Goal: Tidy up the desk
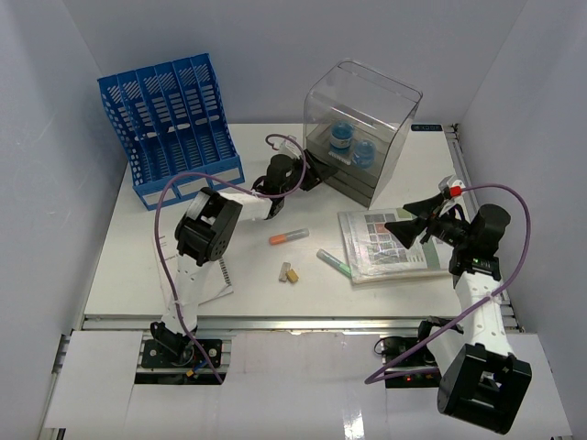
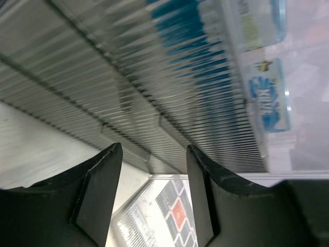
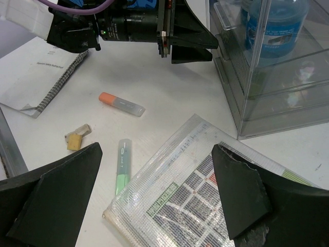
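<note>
Two pairs spread, empty: left fingers (image 2: 97,190) at drawer box (image 1: 360,128), right fingers (image 3: 56,206) above sleeved booklet (image 3: 180,206) | counter (image 1: 128,247) likely rigid, fixed, slick | orange marker (image 3: 121,104), green marker (image 3: 122,165) likely light; pinch mid-barrel

One bench (image 1: 128,266) bearing: one blue file rack (image 1: 170,128); one clear drawer box (image 1: 367,96); two blue bottles, left bottle (image 1: 341,136) and right bottle (image 1: 364,152); two markers, orange marker (image 1: 288,236) and green marker (image 1: 334,263); one mesh pouch (image 1: 390,243); one spiral notebook (image 3: 38,77); one small brass item (image 1: 290,272).
</note>
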`<state>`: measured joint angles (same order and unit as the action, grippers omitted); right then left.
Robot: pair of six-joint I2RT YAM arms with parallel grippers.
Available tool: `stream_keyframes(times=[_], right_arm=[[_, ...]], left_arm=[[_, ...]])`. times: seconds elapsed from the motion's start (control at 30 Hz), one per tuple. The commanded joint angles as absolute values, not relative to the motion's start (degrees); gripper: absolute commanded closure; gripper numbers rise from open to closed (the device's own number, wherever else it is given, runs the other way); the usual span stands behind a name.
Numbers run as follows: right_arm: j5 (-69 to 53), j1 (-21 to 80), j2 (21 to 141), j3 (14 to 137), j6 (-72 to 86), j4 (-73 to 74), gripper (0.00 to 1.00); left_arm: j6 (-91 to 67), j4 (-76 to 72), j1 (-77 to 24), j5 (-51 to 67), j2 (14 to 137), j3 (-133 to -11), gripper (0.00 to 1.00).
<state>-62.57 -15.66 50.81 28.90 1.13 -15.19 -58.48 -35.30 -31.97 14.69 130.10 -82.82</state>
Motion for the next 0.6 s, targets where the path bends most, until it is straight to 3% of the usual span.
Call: stream_keyframes(times=[0.0,0.2,0.37,0.57], right_arm=[[-64.4,-16.5,50.4,28.2,0.3,-18.4,0.06],[-64.7,-17.1,50.2,28.0,0.4,-18.6,0.06],[-65.0,-17.8,49.7,27.7,0.8,-19.0,0.06],[-65.3,-18.5,49.4,27.3,1.3,-19.6,0.06]], left_arm=[[-61.0,-38.1,-31.8,16.4,129.3,-84.2,0.38],[-63.1,-38.6,-31.7,16.0,130.6,-84.8,0.44],[-65.3,-37.4,-31.6,15.6,132.6,-87.4,0.6],[-65.8,-37.6,-31.6,16.0,132.5,-87.3,0.69]])
